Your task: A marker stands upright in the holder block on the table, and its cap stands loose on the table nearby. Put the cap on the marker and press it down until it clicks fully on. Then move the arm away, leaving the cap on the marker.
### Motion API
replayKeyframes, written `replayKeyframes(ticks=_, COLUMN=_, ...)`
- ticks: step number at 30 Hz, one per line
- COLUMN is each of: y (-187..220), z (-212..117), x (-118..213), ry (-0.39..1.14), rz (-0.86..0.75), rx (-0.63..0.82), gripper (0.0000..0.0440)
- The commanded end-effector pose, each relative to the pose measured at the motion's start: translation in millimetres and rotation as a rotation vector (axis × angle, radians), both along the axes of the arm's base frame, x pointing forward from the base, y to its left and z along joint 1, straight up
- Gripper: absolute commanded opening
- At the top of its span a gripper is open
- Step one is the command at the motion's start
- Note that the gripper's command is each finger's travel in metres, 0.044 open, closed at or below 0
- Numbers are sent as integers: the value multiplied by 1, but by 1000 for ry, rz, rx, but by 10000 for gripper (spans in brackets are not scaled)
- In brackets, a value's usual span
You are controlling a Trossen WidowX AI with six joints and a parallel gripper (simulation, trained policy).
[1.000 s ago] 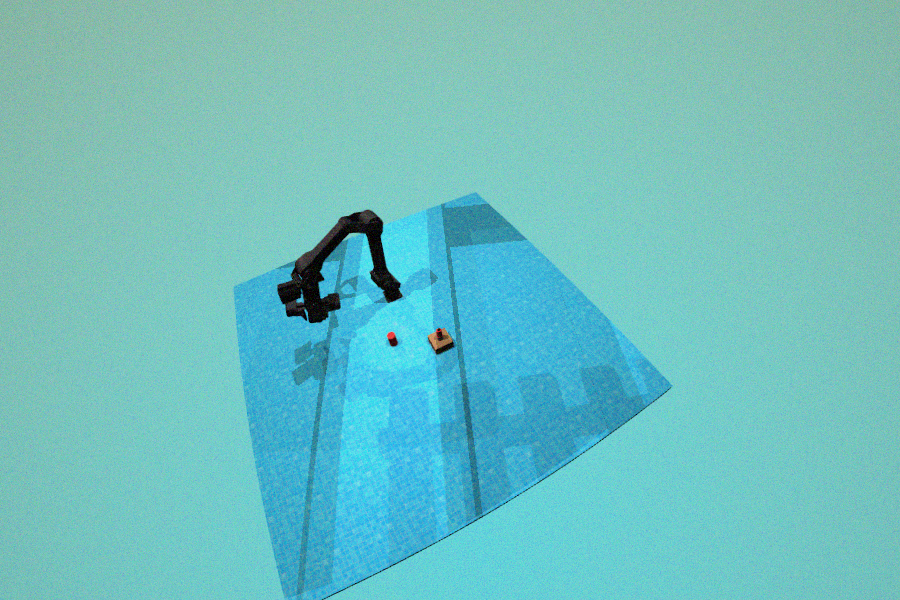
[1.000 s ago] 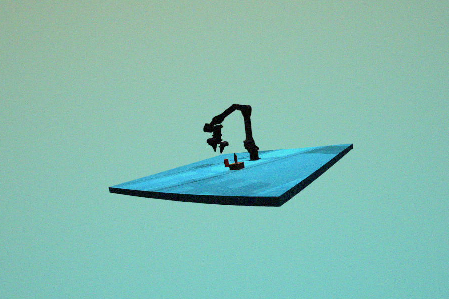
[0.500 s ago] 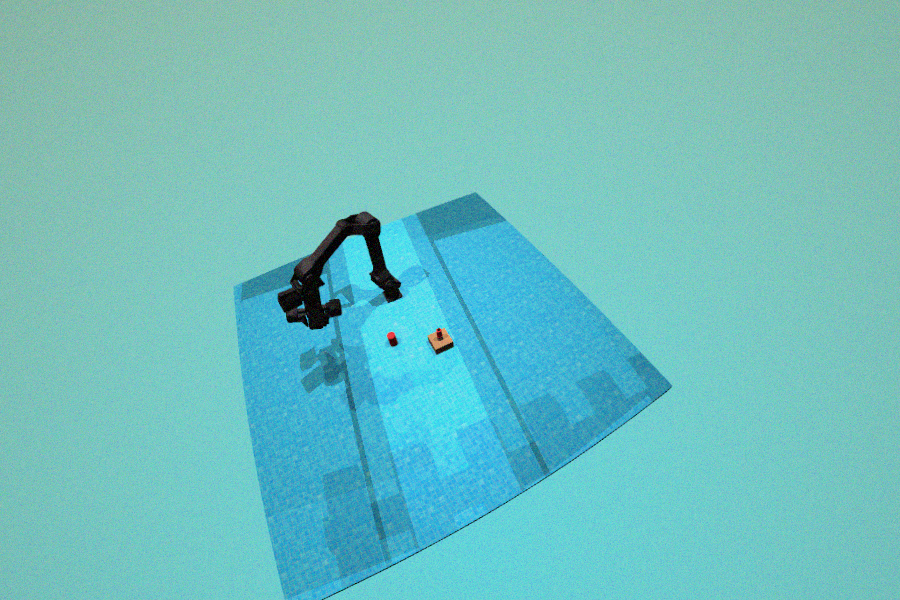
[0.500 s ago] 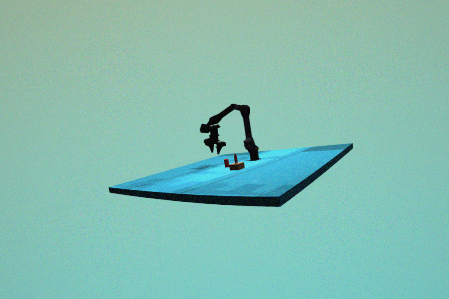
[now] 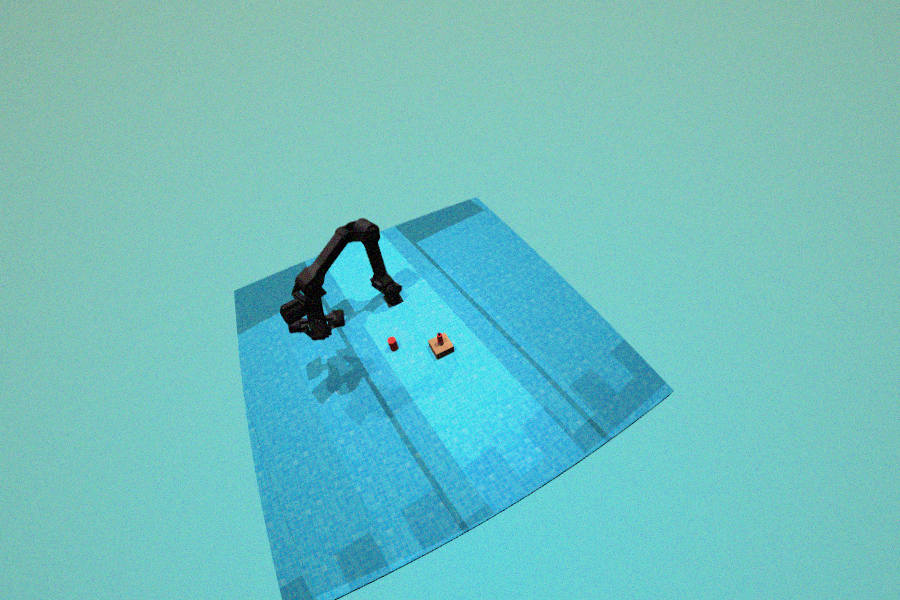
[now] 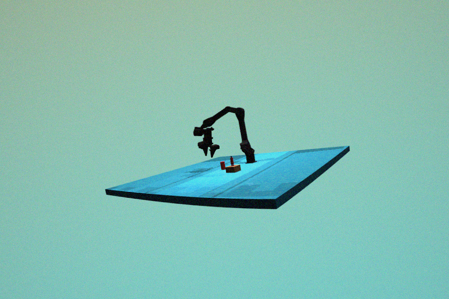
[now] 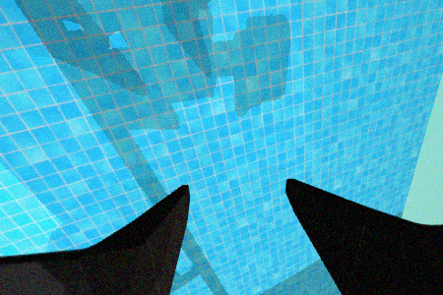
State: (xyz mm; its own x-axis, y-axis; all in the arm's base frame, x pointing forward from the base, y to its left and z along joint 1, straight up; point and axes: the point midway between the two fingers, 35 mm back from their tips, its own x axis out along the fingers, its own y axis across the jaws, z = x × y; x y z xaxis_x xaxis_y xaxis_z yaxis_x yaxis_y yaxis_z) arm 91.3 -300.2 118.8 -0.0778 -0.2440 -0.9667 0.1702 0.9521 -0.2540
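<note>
Blue tiled tabletop (image 5: pixel 536 283) (image 6: pixel 196 190) (image 7: pixel 241 157), crossed by darker bands of shadow, against a plain pale-green background: one red cap (image 5: pixel 392 343) (image 6: pixel 222 165), standing on the tiles near the holder block and well apart from the gripper (image 5: pixel 316 326) (image 6: pixel 208 155) (image 7: pixel 237 188), which hangs above the surface off to one side with its fingers spread wide and nothing between them. One brown holder block (image 5: pixel 441 346) (image 6: pixel 233 168), bearing one upright marker (image 5: pixel 440 338) (image 6: pixel 231 161), uncapped (its narrow tip points up); one black arm (image 5: pixel 331 258) (image 6: pixel 243 126), arched from its foot on the tabletop.
</note>
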Motion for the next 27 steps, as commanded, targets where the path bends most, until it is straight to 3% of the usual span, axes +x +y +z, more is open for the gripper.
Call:
replayKeyframes(ticks=1, y=0, z=2, x=7, ry=-7, rz=-8, rx=-1, gripper=308)
replayKeyframes(ticks=27, y=17, z=4, x=63, ry=-58, rz=-57, rx=30, gripper=310)
